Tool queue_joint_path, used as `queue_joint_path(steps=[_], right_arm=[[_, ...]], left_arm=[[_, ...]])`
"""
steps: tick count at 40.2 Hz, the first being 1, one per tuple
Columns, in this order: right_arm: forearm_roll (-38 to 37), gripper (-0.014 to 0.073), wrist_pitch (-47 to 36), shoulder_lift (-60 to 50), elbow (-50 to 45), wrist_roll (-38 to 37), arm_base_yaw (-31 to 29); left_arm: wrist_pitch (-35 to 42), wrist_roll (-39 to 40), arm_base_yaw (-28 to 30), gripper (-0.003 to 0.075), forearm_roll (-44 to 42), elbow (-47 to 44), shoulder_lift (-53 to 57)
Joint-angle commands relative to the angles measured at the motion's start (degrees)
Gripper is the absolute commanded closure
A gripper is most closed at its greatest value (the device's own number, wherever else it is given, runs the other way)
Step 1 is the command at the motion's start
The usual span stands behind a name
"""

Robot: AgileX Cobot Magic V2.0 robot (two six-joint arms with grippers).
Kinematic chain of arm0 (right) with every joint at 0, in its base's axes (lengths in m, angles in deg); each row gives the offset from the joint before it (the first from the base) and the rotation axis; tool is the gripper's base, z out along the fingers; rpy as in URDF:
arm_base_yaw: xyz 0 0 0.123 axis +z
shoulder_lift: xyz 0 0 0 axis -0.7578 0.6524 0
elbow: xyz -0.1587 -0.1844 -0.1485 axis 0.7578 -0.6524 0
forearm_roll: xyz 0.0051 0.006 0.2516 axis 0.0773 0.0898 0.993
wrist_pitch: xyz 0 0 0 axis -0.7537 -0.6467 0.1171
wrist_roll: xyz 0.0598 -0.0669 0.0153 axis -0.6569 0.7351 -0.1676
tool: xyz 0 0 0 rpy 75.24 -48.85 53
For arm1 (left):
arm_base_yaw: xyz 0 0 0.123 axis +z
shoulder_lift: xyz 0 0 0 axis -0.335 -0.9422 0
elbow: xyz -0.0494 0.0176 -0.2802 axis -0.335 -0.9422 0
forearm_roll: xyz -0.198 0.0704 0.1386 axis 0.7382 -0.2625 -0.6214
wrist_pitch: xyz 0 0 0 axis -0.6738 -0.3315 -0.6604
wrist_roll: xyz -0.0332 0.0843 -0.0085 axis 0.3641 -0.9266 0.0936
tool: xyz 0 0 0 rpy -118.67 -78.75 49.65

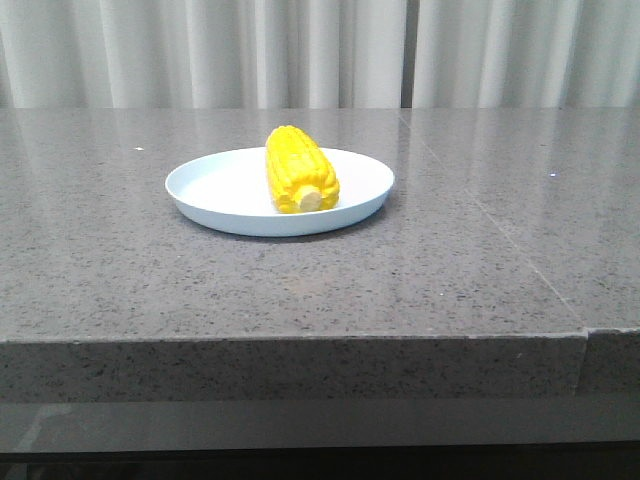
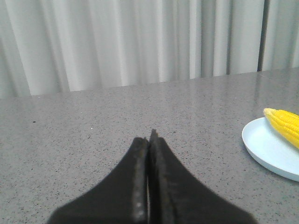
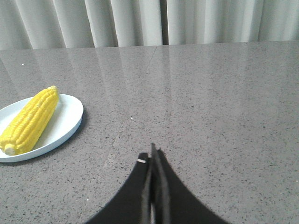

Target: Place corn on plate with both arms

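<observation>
The yellow corn lies on the pale blue-white plate in the middle of the grey stone table, its cream stub end toward the front. The corn and plate show at the edge of the left wrist view, and the corn and plate also show in the right wrist view. My left gripper is shut and empty over bare table, away from the plate. My right gripper is shut and empty, also apart from the plate. Neither gripper shows in the front view.
The grey speckled table has a front edge and a seam on its right side. Pale curtains hang behind the table.
</observation>
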Motion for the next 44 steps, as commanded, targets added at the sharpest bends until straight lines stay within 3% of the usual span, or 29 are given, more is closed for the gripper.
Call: queue_joint_path(steps=[1,9,16,28,44], right_arm=[[-0.49,0.0684,-5.09,0.4,1.35,0.3,-0.32],[-0.49,0.0684,-5.09,0.4,1.35,0.3,-0.32],[-0.49,0.0684,-5.09,0.4,1.35,0.3,-0.32],[-0.49,0.0684,-5.09,0.4,1.35,0.3,-0.32],[-0.49,0.0684,-4.97,0.4,1.35,0.3,-0.32]], left_arm=[[5.34,-0.47,0.16,0.074,0.98,1.58,-0.54],[5.69,-13.15,3.21,0.0741,12.42,0.73,-0.54],[11.27,-12.55,7.52,0.074,12.75,-4.92,1.19],[11.8,-12.45,11.72,0.0741,14.05,-15.29,10.66],[14.28,-12.45,12.49,0.0741,14.17,-21.27,10.91]])
